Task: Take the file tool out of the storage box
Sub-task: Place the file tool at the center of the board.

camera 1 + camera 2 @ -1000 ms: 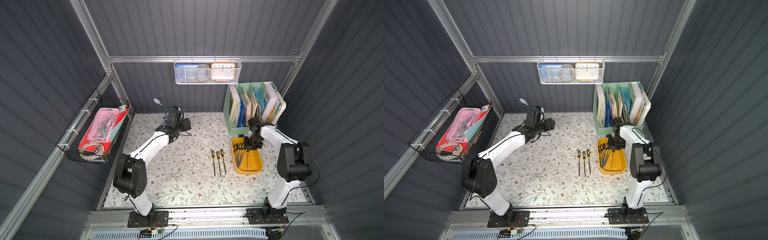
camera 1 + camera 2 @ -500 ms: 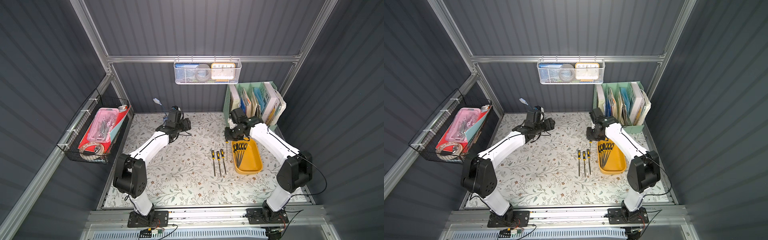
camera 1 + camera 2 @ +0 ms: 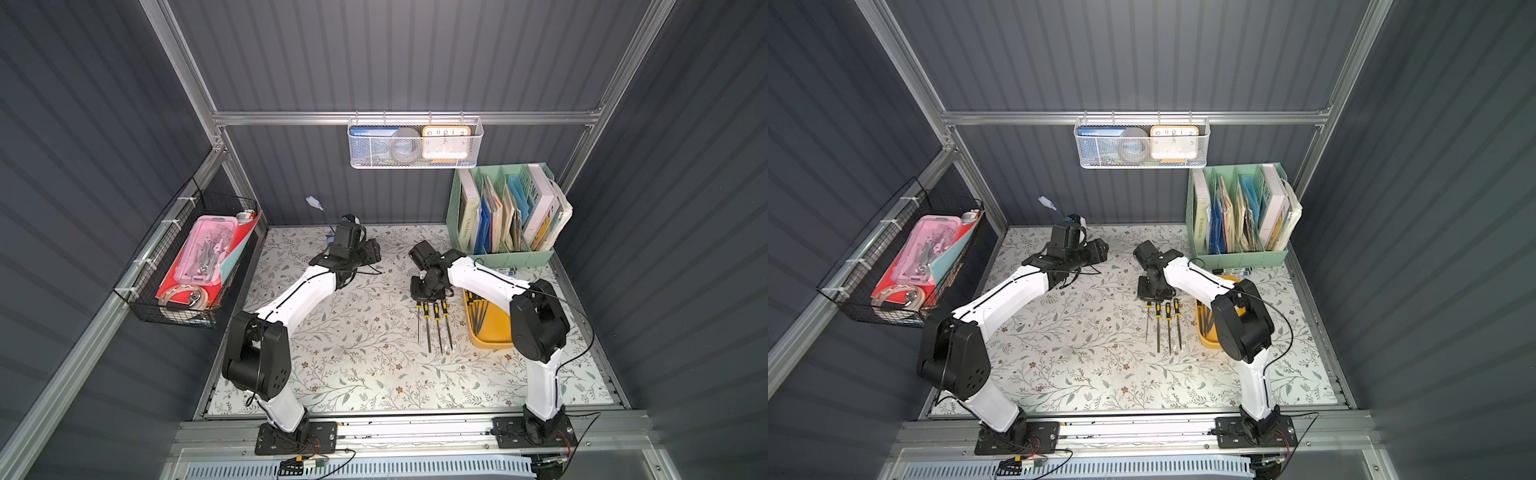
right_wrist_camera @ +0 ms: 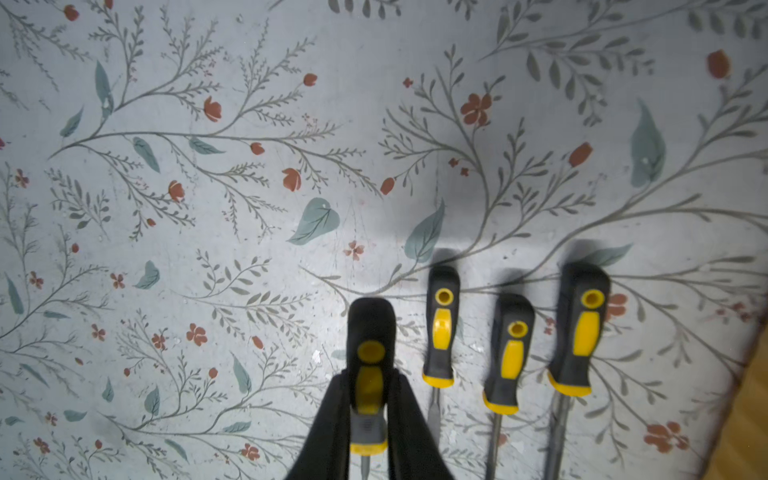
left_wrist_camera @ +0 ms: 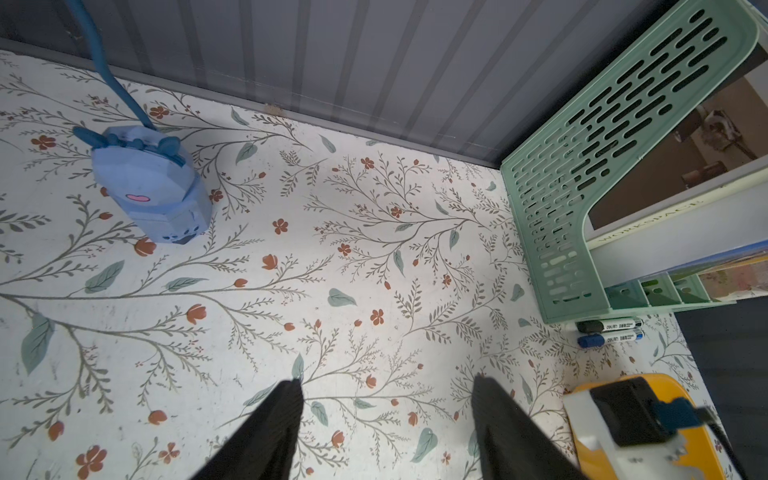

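Right gripper (image 4: 369,374) clamped on the file (image 4: 370,328), left gripper (image 5: 386,382) released, we risked a high drop scattering the laid files (image 4: 511,353).

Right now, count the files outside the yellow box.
4. Three files lie parallel on the mat beside the storage box; the fourth file, beside them, is clamped in the right gripper. None looks hidden.
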`<move>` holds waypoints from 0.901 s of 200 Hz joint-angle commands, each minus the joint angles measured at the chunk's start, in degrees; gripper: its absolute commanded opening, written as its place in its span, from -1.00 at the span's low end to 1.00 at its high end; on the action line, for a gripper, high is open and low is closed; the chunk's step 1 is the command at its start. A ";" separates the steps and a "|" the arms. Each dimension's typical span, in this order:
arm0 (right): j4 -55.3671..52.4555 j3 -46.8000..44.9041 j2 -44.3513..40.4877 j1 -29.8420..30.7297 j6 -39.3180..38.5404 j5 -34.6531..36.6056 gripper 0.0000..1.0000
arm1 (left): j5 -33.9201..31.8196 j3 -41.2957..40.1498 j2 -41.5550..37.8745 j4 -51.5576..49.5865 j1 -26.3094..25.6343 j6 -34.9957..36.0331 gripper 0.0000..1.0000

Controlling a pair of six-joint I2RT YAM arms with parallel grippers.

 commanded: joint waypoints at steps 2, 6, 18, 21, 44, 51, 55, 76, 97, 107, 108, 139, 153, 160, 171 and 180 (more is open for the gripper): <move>-0.34 2.05 2.04 0.66 0.70 1.21 -0.98 | 0.22 -1.10 -1.70 1.36 0.37 -0.86 0.40; -0.51 2.16 2.37 0.69 0.60 1.48 -0.98 | 0.31 -1.09 -1.70 1.45 0.37 -0.93 0.40; -1.15 2.53 3.36 0.81 0.02 1.78 -0.98 | 0.38 -1.31 -1.70 1.46 0.37 -0.81 0.40; -1.22 2.55 3.52 0.79 -0.14 1.71 -0.98 | 0.35 -1.36 -1.70 1.45 0.37 -0.81 0.40; -1.75 2.51 4.94 0.92 -0.98 1.60 -0.98 | -0.01 -1.52 -1.86 1.31 0.37 -0.60 0.40; -1.99 2.46 5.25 0.90 -1.13 1.63 -0.97 | -0.15 -1.63 -1.87 1.28 0.37 -0.52 0.40; -2.10 2.46 5.41 0.88 -1.23 1.61 -0.97 | -0.16 -1.62 -1.89 1.32 0.37 -0.46 0.40; -2.14 2.61 6.24 0.88 -1.44 1.69 -0.97 | -0.02 -1.67 -1.85 1.20 0.37 -0.42 0.40; -2.54 2.72 6.95 0.92 -1.53 1.77 -0.96 | -0.02 -1.83 -1.81 1.19 0.37 -0.46 0.40; -2.60 2.71 7.23 0.92 -1.55 1.61 -0.94 | -0.02 -1.97 -1.92 1.35 0.37 -0.47 0.40; -2.62 2.67 7.26 0.88 -1.56 1.60 -0.93 | -0.02 -2.00 -1.85 1.36 0.37 -0.53 0.40; -2.89 3.05 7.78 0.98 -1.84 1.73 -0.81 | -0.26 -2.01 -1.94 1.39 0.46 -0.46 0.40; -3.16 3.50 7.73 0.98 -1.93 1.76 -0.76 | -0.28 -2.01 -2.00 1.46 0.46 -0.50 0.40; -3.69 3.92 7.89 0.97 -2.10 1.87 -0.73 | -0.28 -1.98 -2.05 1.46 0.47 -0.55 0.40; -4.67 4.87 8.04 0.95 -2.31 1.96 -0.65 | -0.30 -2.00 -2.11 1.47 0.46 -0.46 0.40; -5.26 5.55 7.80 0.98 -2.46 2.05 -0.60 | -0.37 -2.00 -2.14 1.47 0.46 -0.51 0.40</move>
